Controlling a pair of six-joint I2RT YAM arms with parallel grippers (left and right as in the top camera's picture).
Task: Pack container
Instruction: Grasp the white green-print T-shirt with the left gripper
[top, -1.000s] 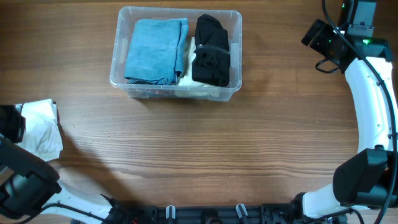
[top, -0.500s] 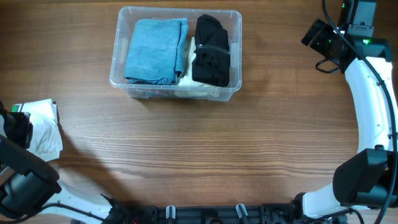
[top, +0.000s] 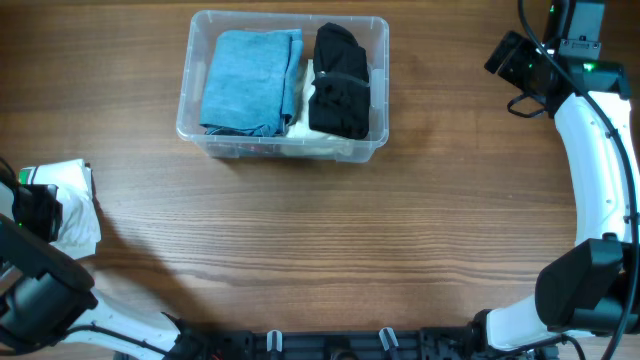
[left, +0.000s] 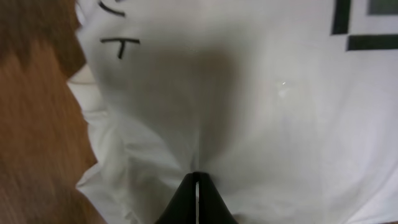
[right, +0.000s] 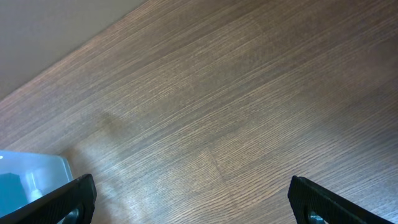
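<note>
The clear container (top: 186, 104) stands at the back middle of the table. It holds a folded blue cloth (top: 248, 80), a black cloth (top: 340, 82) and something white under them (top: 322, 142). A white garment (top: 75, 205) with black print lies at the left edge. My left gripper (top: 38, 210) is on it, and in the left wrist view its jaws (left: 196, 177) are shut, with nothing between them. My right gripper (right: 193, 199) is open and empty above bare wood at the far right (top: 512, 62). The container's corner (right: 31, 177) shows in the right wrist view.
The wooden table (top: 330, 240) stretches between the container and the front edge. The right arm's white link (top: 600, 170) runs along the right side.
My left gripper has moved down onto the white garment. The right arm and the container have not moved.
</note>
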